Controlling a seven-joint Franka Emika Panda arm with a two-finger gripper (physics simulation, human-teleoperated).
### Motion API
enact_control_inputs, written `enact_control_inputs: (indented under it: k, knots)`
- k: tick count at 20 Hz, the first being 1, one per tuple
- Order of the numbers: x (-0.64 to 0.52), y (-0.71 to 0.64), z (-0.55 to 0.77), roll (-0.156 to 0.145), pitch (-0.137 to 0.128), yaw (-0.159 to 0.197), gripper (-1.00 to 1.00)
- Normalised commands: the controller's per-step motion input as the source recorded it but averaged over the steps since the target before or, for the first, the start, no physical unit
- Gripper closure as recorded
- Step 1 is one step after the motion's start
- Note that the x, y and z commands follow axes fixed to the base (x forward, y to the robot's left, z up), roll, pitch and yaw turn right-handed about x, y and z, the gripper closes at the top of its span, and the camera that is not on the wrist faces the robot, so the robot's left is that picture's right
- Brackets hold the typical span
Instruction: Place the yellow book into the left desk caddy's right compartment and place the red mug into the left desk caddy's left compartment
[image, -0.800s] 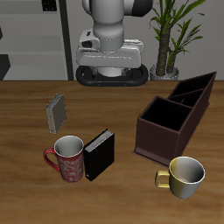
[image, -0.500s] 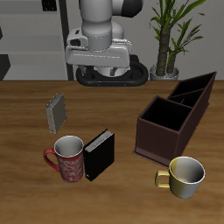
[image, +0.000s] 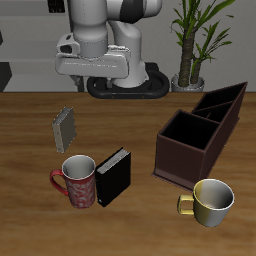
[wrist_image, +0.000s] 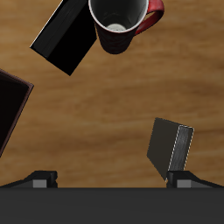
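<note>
We are looking at a wooden table (image: 130, 110) where the small thin grey-beige yellow book (image: 64, 128) is standing upright toward the back, apart from everything else. Nearer the front edge, the red mug with a mottled pinkish pattern and grey inside (image: 78, 181) is sitting upright, its handle pointing away from the larger black book (image: 113, 176), which is standing just beside it. Across the table, the dark brown rectangular left desk caddy (image: 200, 133) is resting with its taller slanted end farther back, and its large squarish right compartment (image: 188, 133) is lying open at the lower end. A white mug with a yellow handle (image: 208, 201) is sitting in front of the caddy, near the table's front edge.

We are seeing the gripper (wrist_image: 112, 178) hanging high above the table, over the area behind the yellow book. In the wrist view its two fingertips (wrist_image: 41, 178) are showing far apart with nothing between them, so its jaws are standing wide and gripping nothing.
</note>
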Motion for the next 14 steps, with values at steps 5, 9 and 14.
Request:
enact_control_inputs:
  k: [5,9,14]
  knots:
    - [-0.10,-0.54,-0.13,-0.034,-0.067,0.033,-1.00]
    - [-0.11,-0.51,-0.24,-0.005,-0.016,-0.019,-1.00]
    - [-0.14,-0.29,-0.14,-0.014,-0.061,-0.008,-1.00]
